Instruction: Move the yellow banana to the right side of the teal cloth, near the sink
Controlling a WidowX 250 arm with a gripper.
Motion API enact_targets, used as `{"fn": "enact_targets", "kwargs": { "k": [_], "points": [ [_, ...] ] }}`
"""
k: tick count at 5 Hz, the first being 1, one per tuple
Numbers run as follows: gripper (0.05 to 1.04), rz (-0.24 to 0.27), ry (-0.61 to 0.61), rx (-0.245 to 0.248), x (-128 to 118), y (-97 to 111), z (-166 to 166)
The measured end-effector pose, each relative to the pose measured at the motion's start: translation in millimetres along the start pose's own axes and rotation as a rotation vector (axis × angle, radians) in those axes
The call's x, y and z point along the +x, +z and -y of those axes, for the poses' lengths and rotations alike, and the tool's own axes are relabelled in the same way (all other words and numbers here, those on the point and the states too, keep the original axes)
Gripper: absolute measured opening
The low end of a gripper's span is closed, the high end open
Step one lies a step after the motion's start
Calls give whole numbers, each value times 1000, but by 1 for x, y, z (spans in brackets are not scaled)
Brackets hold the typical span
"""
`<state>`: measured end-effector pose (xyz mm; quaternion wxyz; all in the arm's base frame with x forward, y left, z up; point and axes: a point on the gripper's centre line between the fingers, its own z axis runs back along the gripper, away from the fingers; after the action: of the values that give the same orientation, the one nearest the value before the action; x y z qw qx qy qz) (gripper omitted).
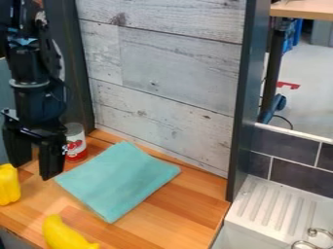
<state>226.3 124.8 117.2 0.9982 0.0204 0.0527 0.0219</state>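
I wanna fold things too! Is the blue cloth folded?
Yes, folded: the cloth lies flat, with layered edges at its top corner.

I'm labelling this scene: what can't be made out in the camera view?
In the camera view:
Can: left edge, behind the black hand.
Yellow pepper-like object: left part, cut off by the left edge.
Banana: lower part, cut off by the bottom edge.
Turquoise cloth: underside, facing down.
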Motion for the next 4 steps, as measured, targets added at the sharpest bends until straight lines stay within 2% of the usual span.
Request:
{"fn": "enact_targets", "kwargs": {
  "k": [1,2,3,4],
  "points": [
    [1001,-20,8,-7,-2,-7,2],
    [1001,17,179,11,-12,-23,7],
    [1001,98,446,23,-19,-30,11],
    [1001,128,597,19,-12,-36,22]
  ]
}}
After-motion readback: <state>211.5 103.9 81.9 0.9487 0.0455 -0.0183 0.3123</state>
